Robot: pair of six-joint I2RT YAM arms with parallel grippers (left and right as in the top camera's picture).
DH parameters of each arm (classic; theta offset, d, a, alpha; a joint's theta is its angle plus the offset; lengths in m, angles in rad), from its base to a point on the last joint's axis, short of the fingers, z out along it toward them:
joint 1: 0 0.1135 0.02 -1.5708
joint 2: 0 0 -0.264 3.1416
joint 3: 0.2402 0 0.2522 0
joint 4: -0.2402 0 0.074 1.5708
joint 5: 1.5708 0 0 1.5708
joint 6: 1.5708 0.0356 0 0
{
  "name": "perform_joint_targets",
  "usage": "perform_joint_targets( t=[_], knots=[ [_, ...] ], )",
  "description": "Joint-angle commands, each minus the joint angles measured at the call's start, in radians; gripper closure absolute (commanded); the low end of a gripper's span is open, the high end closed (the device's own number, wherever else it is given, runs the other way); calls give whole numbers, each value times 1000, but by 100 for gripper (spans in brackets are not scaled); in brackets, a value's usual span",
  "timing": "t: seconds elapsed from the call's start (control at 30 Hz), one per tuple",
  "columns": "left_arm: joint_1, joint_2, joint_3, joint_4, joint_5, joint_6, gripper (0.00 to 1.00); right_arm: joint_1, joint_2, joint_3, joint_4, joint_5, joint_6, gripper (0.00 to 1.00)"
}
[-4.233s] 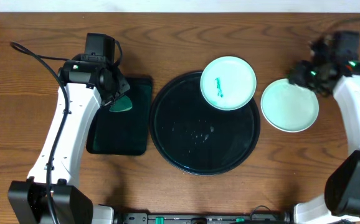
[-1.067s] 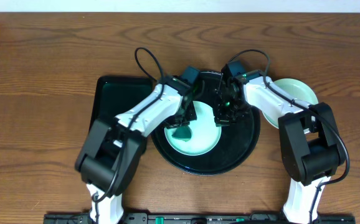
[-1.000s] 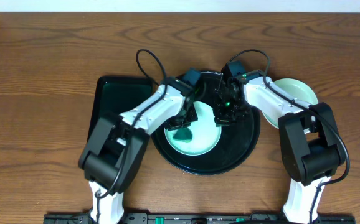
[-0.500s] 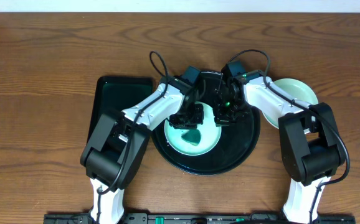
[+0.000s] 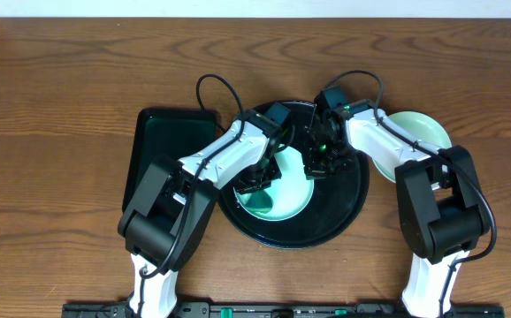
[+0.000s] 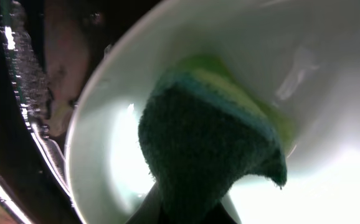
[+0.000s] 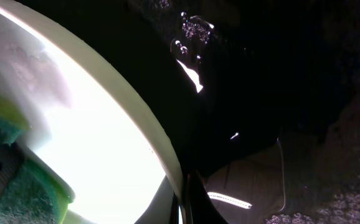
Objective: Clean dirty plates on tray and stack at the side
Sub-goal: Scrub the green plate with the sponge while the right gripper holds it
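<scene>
A pale mint-green plate [image 5: 287,201] lies on the round black tray [image 5: 344,205]. My left gripper [image 5: 258,180] is shut on a dark green sponge [image 5: 253,194] and presses it onto the plate's left half. In the left wrist view the sponge [image 6: 208,146] fills the middle, flat against the plate's [image 6: 329,74] pale surface. My right gripper [image 5: 316,165] is shut on the plate's upper right rim; its wrist view shows the rim [image 7: 144,134] running down between the jaws, with the sponge [image 7: 5,186] at the lower left. A second mint plate [image 5: 425,132] sits on the table right of the tray.
A rectangular black tray [image 5: 163,155] lies left of the round one. Water drops [image 7: 192,31] glint on the round tray's wet surface. Both forearms cross over the round tray, and a black cable loops above each wrist.
Over the last second the left gripper has rubbed the sponge to and fro across the plate, and it now sits a little further left. The right gripper has held still on the rim.
</scene>
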Motion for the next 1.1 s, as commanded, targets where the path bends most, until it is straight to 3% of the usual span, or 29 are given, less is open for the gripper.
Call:
perform_joint_targets(
  t=[0.0, 0.1, 0.4, 0.5, 0.6, 0.67, 0.73, 0.83, 1.0, 1.07],
  knots=[
    [-18, 32, -27, 34, 129, 106, 93, 18, 65, -27, 43, 39, 28, 99],
    [-42, 32, -27, 116, 207, 259, 93, 18, 65, -27, 43, 39, 29, 99],
    [-35, 32, -27, 233, 155, 280, 93, 18, 65, -27, 43, 39, 29, 99],
    [-19, 32, -27, 221, -9, 195, 93, 18, 65, -27, 43, 39, 28, 99],
    [-6, 32, -27, 103, -245, -7, 93, 18, 65, -27, 43, 39, 28, 99],
    [-5, 32, -27, 53, -283, -66, 93, 18, 65, -27, 43, 39, 28, 99],
    [-5, 32, -27, 39, -218, -41, 93, 18, 65, -27, 45, 39, 28, 99],
    [-6, 32, -27, 47, -5, 80, 93, 18, 65, -27, 46, 39, 28, 99],
    [-29, 32, -27, 138, 348, 361, 93, 18, 65, -27, 45, 38, 28, 99],
    [-34, 32, -27, 177, 390, 391, 93, 18, 65, -27, 43, 38, 28, 99]
  ],
)
